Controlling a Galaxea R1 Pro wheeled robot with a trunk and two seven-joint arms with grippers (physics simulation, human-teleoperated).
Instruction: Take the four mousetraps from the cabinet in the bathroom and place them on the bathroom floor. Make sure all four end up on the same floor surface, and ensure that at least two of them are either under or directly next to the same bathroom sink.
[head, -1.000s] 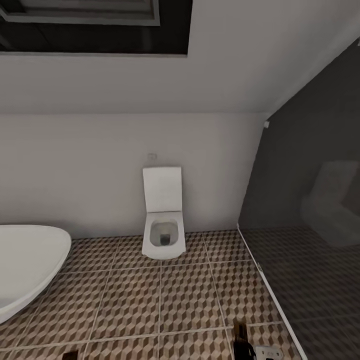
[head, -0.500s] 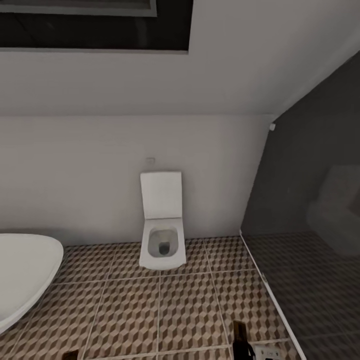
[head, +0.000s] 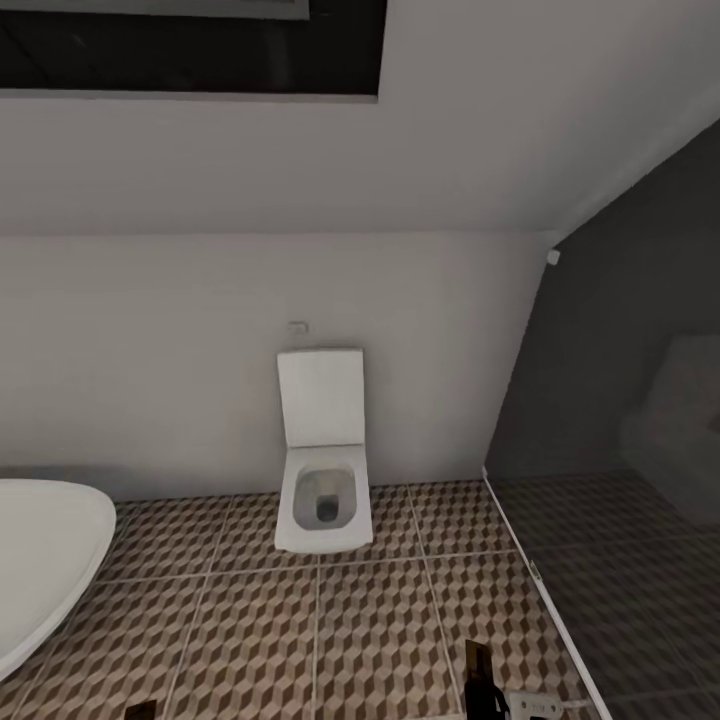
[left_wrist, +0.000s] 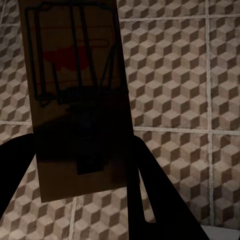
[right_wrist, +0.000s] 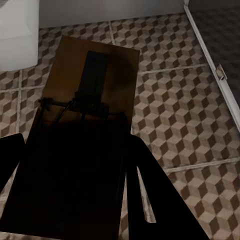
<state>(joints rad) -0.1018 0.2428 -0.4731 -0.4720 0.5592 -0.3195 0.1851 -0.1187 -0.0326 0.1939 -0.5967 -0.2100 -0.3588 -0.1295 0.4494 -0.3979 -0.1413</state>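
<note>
1. Bathtub (head: 40, 570): the white rounded rim stands at 8 o'clock in the head view, resting on the bathroom floor (head: 260, 640).
2. Left gripper (left_wrist: 82, 165): closed around a mousetrap (left_wrist: 75, 95). The tan board, with its red spot and dark wire frame, stands between the two dark fingers (left_wrist: 155, 200) above the cube-pattern tiles.
3. Toilet (head: 322, 470): white and square with the lid raised, against the pale wall at the centre of the head view.
4. Right gripper (right_wrist: 75, 175): closed around a second mousetrap (right_wrist: 85, 135). The board lies between the fingers and extends toward the toilet base (right_wrist: 17, 30).
5. Dark glass partition (head: 620, 400): occupies 3 o'clock in the head view, with a white floor rail at 5 o'clock.
</note>
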